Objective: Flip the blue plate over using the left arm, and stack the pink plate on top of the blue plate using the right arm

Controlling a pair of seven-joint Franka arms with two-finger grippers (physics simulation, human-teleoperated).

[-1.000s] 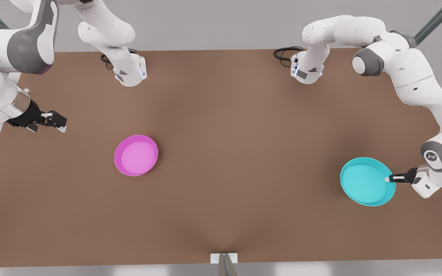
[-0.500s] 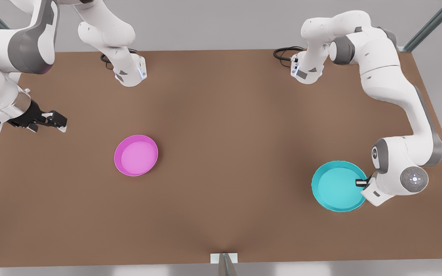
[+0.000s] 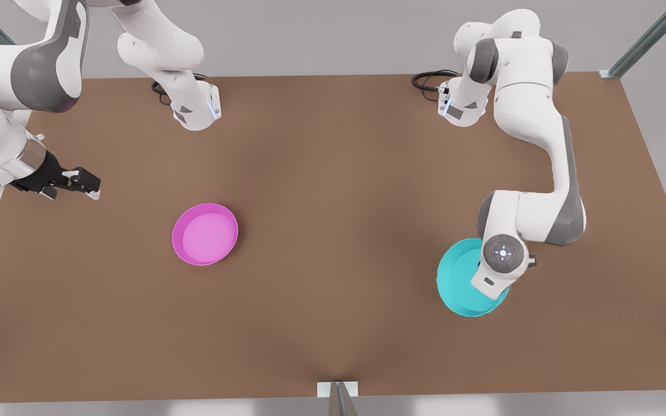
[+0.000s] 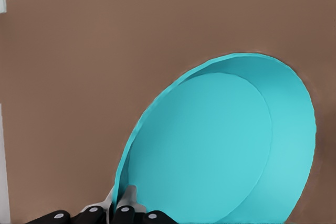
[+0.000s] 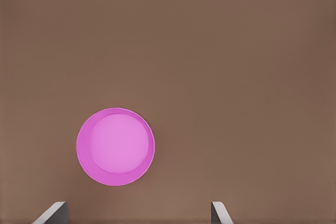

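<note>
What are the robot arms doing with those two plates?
The left hand is pinching the rim of the blue plate and holding it tilted, off the brown table, as if starting to flip it. The right hand waits open near the table's edge. The pink plate lies flat, open side up, untouched.

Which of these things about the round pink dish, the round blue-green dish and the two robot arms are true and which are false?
1. The round magenta-pink plastic dish lies flat on the brown table. True.
2. The left gripper is shut on the rim of the round cyan-turquoise plastic dish. True.
3. The pink dish sits on top of the cyan dish. False: they lie far apart.
4. The right gripper holds the pink dish. False: it is open, off to the side of it.
5. The cyan dish is tilted up. True.
</note>
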